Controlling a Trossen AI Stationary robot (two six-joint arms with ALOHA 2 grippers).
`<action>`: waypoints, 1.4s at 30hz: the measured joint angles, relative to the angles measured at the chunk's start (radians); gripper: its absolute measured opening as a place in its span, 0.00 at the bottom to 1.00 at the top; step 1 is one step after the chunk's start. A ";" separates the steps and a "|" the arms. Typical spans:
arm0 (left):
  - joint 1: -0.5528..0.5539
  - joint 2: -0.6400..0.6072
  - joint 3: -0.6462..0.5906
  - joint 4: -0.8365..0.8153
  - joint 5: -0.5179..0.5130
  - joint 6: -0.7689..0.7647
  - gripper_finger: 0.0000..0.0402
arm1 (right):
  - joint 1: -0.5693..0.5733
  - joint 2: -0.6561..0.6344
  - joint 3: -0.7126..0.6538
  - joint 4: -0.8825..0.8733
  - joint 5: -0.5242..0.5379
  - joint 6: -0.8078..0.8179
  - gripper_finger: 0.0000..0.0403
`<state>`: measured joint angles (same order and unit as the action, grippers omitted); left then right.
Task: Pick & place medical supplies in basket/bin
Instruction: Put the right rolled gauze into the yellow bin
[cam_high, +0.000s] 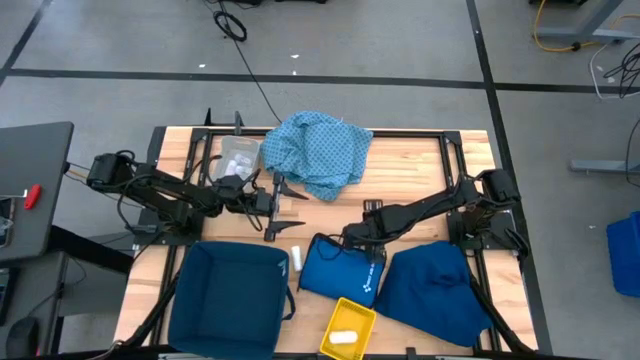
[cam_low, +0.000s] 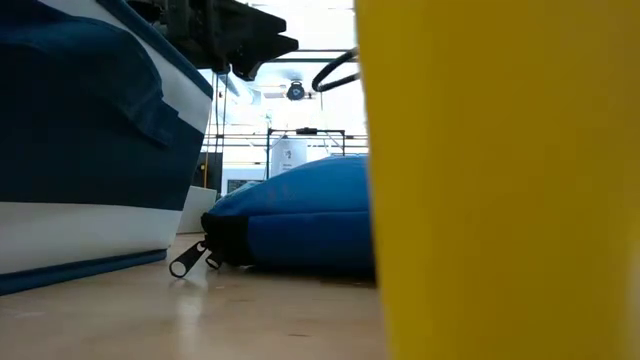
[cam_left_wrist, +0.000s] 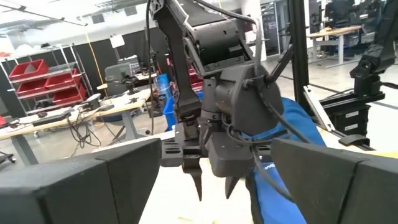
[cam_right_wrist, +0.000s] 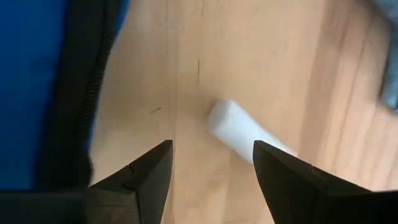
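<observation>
The small white finger-length roll (cam_right_wrist: 239, 132) I'm after lies flat on the bare wooden worktop (cam_high: 410, 170), low in the centre of the high view, just beside the bright blue zip pouch (cam_high: 338, 272). My right hand (cam_right_wrist: 211, 165) hangs above it with its fingers spread and nothing between them; the roll sits toward one finger rather than centred in the gap. My worry is that, if I come straight down like this, that finger lands on the roll and skids it away, or the other one snags the pouch's dark zip edge. The left hand (cam_high: 277, 203) waits spread and empty left of centre, below the light-blue dotted cloth (cam_high: 318, 150) bunched at the top. The navy fabric basket (cam_high: 228, 296) stands open at lower left, a yellow bin (cam_high: 348, 330) beside it. The worktop is pale, smooth wood; beyond lies a workshop with benches and red bins.
</observation>
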<state>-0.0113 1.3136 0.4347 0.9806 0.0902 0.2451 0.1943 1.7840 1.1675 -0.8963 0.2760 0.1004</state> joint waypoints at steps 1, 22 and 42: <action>0.000 0.000 0.000 0.000 0.000 0.000 0.77 | -0.004 0.000 0.000 0.003 0.007 -0.019 0.57; 0.000 0.000 0.000 -0.002 -0.004 0.005 0.77 | -0.135 0.000 -0.070 0.052 -0.082 -0.300 0.57; 0.013 0.000 0.000 -0.002 -0.012 0.006 0.77 | -0.130 0.000 -0.144 0.148 -0.014 -0.239 0.08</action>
<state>0.0017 1.3140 0.4347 0.9791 0.0784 0.2508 0.0646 1.7844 1.0233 -0.7484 0.2619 -0.1383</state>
